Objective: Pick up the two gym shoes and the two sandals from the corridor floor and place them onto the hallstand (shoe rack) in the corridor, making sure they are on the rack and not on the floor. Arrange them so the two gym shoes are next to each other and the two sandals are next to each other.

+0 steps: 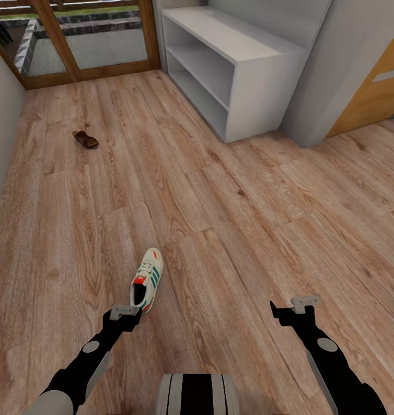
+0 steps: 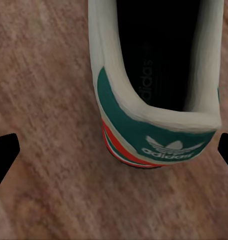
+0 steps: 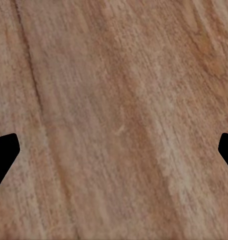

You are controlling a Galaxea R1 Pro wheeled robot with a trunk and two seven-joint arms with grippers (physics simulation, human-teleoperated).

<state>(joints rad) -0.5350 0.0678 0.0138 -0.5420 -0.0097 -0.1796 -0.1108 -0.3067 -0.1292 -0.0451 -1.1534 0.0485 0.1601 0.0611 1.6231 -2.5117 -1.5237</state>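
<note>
One white lace-up gym shoe with green stripes (image 1: 147, 279) lies on the wood-plank corridor floor (image 1: 249, 230), heel just ahead of the left gripper (image 1: 125, 312), toe pointing away towards the pale grey hallstand (image 1: 243, 69). Left wrist view: fingers spread wide, the heel (image 2: 154, 135) ahead between them, not yet enclosed. Right wrist view: right gripper (image 3: 114, 150) equally spread over bare planks, farther off

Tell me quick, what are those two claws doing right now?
Left gripper: open, empty, poised over the heel of the gym shoe.
Right gripper: open, empty, above bare corridor floor.
</note>
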